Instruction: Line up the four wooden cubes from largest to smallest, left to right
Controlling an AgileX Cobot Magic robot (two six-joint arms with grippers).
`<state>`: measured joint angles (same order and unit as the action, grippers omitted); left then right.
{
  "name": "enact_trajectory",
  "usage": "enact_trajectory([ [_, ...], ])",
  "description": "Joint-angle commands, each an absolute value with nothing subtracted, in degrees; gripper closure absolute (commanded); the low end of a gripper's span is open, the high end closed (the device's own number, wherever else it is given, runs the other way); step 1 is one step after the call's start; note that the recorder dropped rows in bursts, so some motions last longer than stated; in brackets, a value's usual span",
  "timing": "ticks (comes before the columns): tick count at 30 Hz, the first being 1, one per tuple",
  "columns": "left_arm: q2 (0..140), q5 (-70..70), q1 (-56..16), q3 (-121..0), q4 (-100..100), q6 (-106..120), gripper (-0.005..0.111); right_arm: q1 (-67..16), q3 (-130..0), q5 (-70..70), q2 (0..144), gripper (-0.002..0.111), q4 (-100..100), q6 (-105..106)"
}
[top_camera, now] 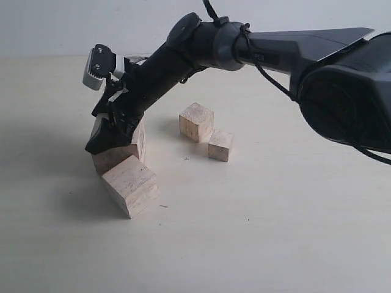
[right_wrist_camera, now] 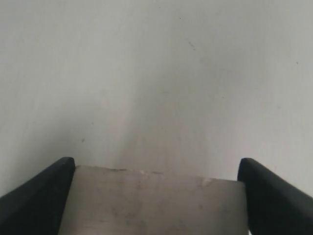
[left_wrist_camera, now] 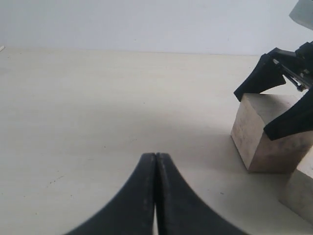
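Note:
Four pale wooden cubes lie on the table. My right gripper (top_camera: 113, 137) has reached across to the left and is shut on a large cube (top_camera: 125, 152), with one finger on each side (right_wrist_camera: 44, 193). The held cube (right_wrist_camera: 156, 205) fills the gap between the fingers, and it looks slightly tilted. Another large cube (top_camera: 130, 185) sits right in front of it, touching or nearly so. A medium cube (top_camera: 197, 121) and the smallest cube (top_camera: 220, 145) sit together near the middle. My left gripper (left_wrist_camera: 156, 157) is shut on nothing, high over bare table, facing the held cube (left_wrist_camera: 266, 139).
The right arm (top_camera: 263, 49) stretches across the upper part of the exterior view, above the table (top_camera: 275, 232). The left arm is out of the exterior view. The second large cube (left_wrist_camera: 301, 193) shows at the edge of the left wrist view.

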<state>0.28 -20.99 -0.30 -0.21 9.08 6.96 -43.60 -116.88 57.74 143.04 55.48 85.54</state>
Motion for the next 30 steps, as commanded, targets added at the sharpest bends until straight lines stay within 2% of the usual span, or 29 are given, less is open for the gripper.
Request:
enact_trajectory([
  [1, 0.00, -20.32, -0.58, 0.00, 8.87, 7.03, 0.107, -44.32, -116.89, 55.38, 142.83, 0.108, 57.14, 85.75],
  [17, 0.00, -20.32, -0.58, 0.00, 8.87, 7.03, 0.107, -44.17, -116.89, 52.13, 142.83, 0.108, 52.32, 85.27],
  [19, 0.00, -20.32, -0.58, 0.00, 8.87, 7.03, 0.107, -44.17, -116.89, 52.72, 142.83, 0.105, 52.32, 85.27],
  [22, 0.00, -20.32, -0.58, 0.00, 8.87, 7.03, 0.107, -44.17, -116.89, 53.40, 142.83, 0.091, 53.00, 85.27],
  [27, 0.00, -20.32, -0.58, 0.00, 8.87, 7.03, 0.107, -44.17, -116.89, 53.55, 142.83, 0.048, 54.58, 85.43],
  [30, 0.00, -20.32, -0.58, 0.00, 8.87, 7.03, 0.107, -44.17, -116.89, 53.42, 142.59, 0.027, 56.11, 85.43],
])
